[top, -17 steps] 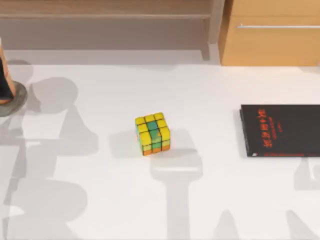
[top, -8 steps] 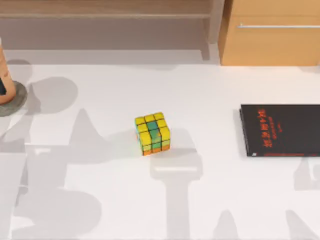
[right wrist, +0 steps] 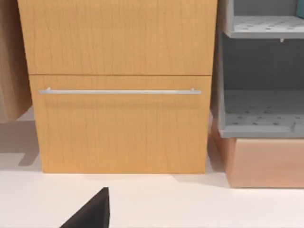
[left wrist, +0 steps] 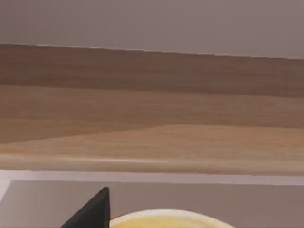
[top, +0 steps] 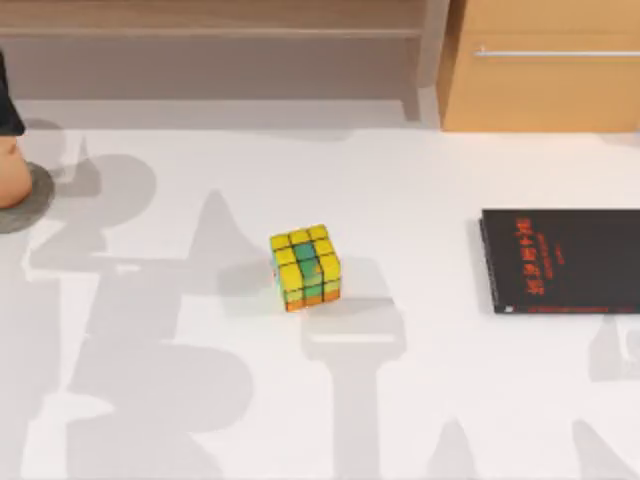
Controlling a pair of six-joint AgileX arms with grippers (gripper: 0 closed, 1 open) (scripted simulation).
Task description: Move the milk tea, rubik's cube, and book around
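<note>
— Two things sit on our table (top: pixel 400 400): where?
— Our rubik's cube (top: pixel 305 266) is mid-frame; a black book (top: pixel 562 261) lies at the right edge.
— And the milk tea (top: pixel 12 172)?
— At the far left edge, on a grey disc (top: pixel 38 196), perhaps under our left gripper (top: pixel 8 105); we cannot tell how its fingers stand.
</note>
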